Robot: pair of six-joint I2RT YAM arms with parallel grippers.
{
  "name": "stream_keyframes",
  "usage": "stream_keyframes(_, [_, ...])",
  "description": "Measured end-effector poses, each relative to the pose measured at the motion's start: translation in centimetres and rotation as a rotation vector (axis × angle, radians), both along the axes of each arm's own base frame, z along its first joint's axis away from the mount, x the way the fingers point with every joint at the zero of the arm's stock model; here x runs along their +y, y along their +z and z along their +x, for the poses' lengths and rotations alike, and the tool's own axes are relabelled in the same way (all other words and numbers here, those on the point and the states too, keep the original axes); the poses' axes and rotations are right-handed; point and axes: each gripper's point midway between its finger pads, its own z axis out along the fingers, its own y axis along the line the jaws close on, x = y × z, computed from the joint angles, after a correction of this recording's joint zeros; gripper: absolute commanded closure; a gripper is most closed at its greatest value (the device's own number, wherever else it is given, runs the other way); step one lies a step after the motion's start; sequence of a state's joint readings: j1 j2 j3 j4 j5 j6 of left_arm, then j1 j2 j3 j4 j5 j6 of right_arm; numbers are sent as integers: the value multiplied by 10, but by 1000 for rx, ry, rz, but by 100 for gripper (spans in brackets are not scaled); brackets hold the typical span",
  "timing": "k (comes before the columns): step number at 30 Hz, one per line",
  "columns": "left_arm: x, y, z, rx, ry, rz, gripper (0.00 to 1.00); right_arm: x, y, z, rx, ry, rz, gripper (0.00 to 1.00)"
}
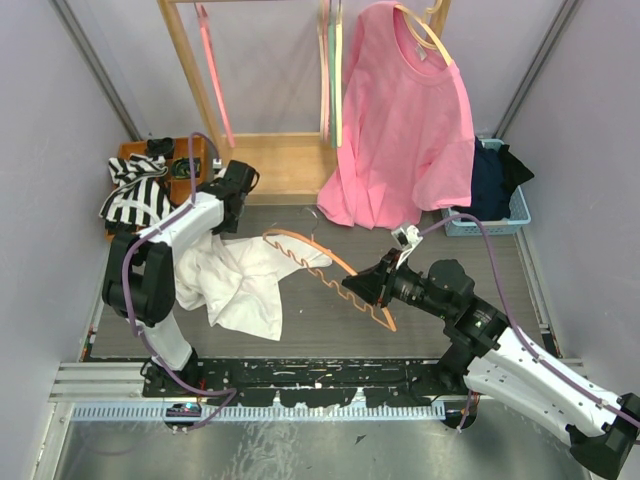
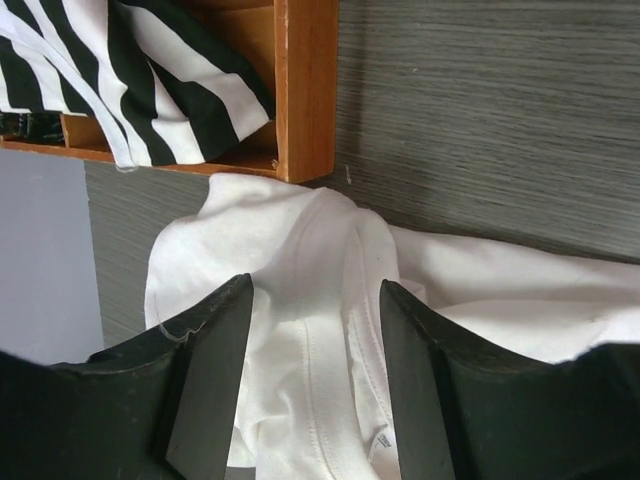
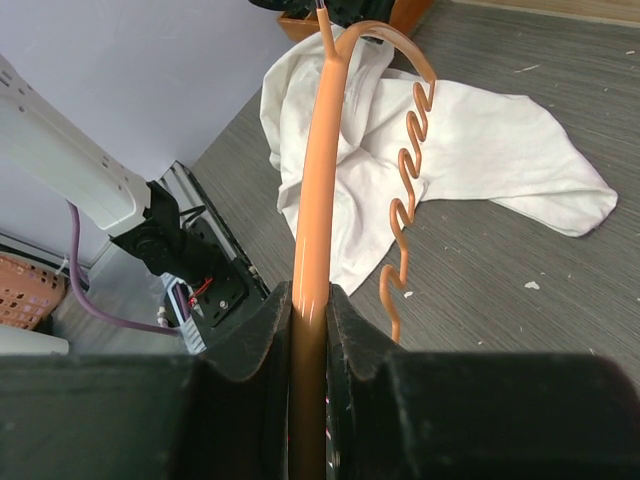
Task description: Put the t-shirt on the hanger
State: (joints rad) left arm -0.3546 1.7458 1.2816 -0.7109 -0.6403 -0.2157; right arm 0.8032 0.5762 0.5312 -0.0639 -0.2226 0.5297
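While right jaws clamp the hanger (image 3: 313,200), left jaws apart over the t-shirt (image 2: 320,300), striped cloth (image 2: 150,90) beyond

- Pale lilac-grey walls (image 1: 60,110) close in the left, right and back sides.
- A dark grey wood-grain tabletop (image 1: 310,340) fills the middle, with a slotted metal rail (image 1: 90,380) along its near edge.
- A light wooden rack (image 1: 280,165) stands at the back, with a pink t-shirt (image 1: 400,130) hanging from it.
- A wooden tray (image 2: 305,90) holding striped cloth (image 1: 135,195) sits on the left, a blue basket (image 1: 520,212) on the right.
- The light is even and soft.
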Motion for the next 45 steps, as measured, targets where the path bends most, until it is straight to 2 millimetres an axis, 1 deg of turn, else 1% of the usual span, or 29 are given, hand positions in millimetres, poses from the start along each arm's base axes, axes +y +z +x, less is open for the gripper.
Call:
stream_keyframes(2, [2, 0, 1, -2, 2, 3, 41, 0, -2, 0, 3, 1, -2, 99])
stream_keyframes(5, [4, 1, 2, -5, 5, 9, 54, 0, -5, -1, 9, 2, -5, 99])
stream_keyframes(7, [5, 2, 3, -9, 5, 16, 66, 0, -5, -1, 9, 4, -5, 99])
stream_keyframes(9, [7, 3, 3, -11, 9, 20, 70, 0, -5, -1, 8, 4, -4, 99])
stream_keyframes(11, [9, 3, 3, -12, 14, 25, 72, 0, -6, -1, 9, 5, -5, 99])
stream_keyframes(14, [12, 1, 3, -5, 19, 32, 71, 0, -8, -2, 9, 6, -4, 99])
stream_keyframes(15, [13, 0, 3, -1, 20, 33, 68, -1, -8, -2, 9, 6, -5, 99])
stream_keyframes(18, [14, -1, 3, 5, 21, 34, 54, -1, -10, -3, 9, 6, -3, 99])
stream_keyframes(20, [13, -1, 3, 5, 21, 34, 48, -1, -11, -3, 10, 6, -5, 99])
stream_keyframes(29, [16, -4, -1, 11, 29, 43, 46, -1, -18, -4, 21, 10, -8, 99])
stream_keyframes(34, [21, -3, -1, 6, 41, 76, 48, -3, -20, -6, 20, 13, -1, 99])
stream_keyframes(36, [23, -2, -1, 3, 46, 90, 51, -3, -19, -7, 16, 13, 5, 99])
stream_keyframes(41, [28, -2, -4, 9, 50, 122, 77, -3, -19, -7, 11, 14, 12, 99])
stream_keyframes(44, [29, -1, -4, 12, 49, 129, 89, -4, -18, -8, 9, 14, 15, 99])
stream_keyframes(45, [29, -1, -4, 12, 51, 128, 91, -4, -18, -8, 9, 14, 16, 99])
